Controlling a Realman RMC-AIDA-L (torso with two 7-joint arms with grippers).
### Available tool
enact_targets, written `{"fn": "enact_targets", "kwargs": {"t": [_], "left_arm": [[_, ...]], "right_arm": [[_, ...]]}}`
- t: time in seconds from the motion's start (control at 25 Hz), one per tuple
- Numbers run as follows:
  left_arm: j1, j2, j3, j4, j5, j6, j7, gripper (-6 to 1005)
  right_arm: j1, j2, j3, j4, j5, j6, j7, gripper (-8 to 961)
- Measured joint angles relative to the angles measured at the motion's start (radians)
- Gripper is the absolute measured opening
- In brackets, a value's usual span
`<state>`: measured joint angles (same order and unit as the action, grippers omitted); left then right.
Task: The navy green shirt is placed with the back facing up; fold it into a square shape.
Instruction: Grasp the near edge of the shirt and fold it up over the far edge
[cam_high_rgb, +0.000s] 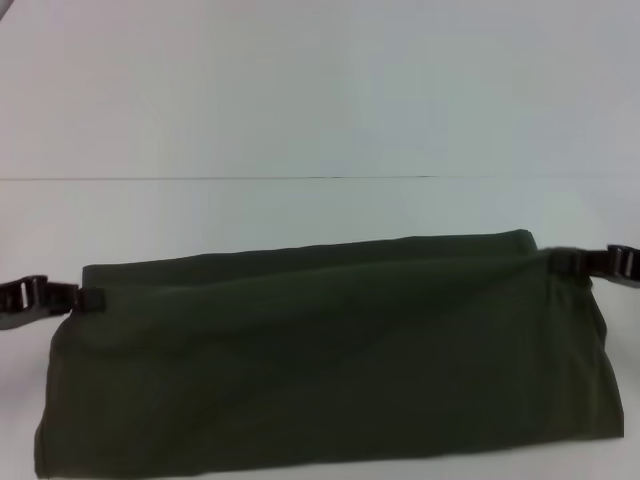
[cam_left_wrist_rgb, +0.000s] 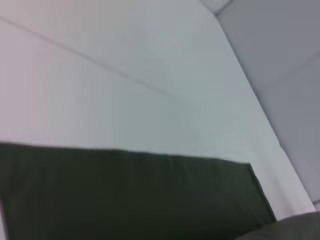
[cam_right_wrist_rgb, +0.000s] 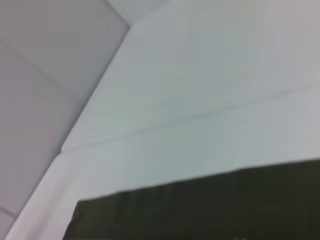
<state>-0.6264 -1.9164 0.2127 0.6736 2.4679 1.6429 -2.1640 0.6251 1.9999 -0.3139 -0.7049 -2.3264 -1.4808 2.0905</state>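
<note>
The navy green shirt (cam_high_rgb: 330, 370) hung in front of me as a wide dark band, stretched between my two grippers above the white table (cam_high_rgb: 300, 210), its lower edge just inside the head view. Starting on the left: my left gripper (cam_high_rgb: 85, 297) had its fingers pinched together on the shirt's upper left corner, arm reaching in from the side. Across the middle, the cloth sagged a touch and showed a long soft crease below the top edge, with a second layer peeking up behind it, so it looked already doubled over. Over on the right, my right gripper (cam_high_rgb: 560, 262) was clamped on the upper right corner, sitting a little higher than the left one. Both wrist views showed only dark fabric against the pale table, no fingers. I judged this cloth light, limp and matte, not slippery, but sure to droop anywhere unsupported. The corners were the place to hold it, keeping tension even so the fold would land straight.
</note>
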Motion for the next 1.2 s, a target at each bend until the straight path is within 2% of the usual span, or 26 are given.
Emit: {"fn": "enact_targets", "kwargs": {"t": [0.16, 0.28, 0.56, 0.68, 1.0, 1.2], "left_arm": [[-0.003, -0.039, 0.000, 0.008, -0.064, -0.091, 0.020, 39], [-0.005, -0.059, 0.001, 0.007, -0.101, -0.151, 0.042, 39], [-0.025, -0.112, 0.013, 0.005, -0.123, -0.300, 0.070, 39], [-0.028, -0.134, 0.019, 0.006, -0.141, -0.351, 0.087, 40], [-0.033, -0.150, 0.085, -0.002, -0.162, -0.457, 0.096, 40], [-0.036, -0.169, 0.115, -0.003, -0.164, -0.518, 0.097, 39]], "right_arm": [[0.010, 0.035, -0.009, 0.004, 0.031, 0.101, -0.044, 73], [0.015, 0.054, -0.037, 0.006, 0.057, 0.177, -0.058, 72], [0.045, 0.086, -0.138, 0.048, 0.100, 0.371, -0.078, 73], [0.054, 0.089, -0.171, 0.073, 0.127, 0.437, -0.083, 74], [0.073, 0.090, -0.250, 0.094, 0.168, 0.545, -0.074, 76], [0.095, 0.089, -0.263, 0.129, 0.169, 0.591, -0.075, 78]]}}
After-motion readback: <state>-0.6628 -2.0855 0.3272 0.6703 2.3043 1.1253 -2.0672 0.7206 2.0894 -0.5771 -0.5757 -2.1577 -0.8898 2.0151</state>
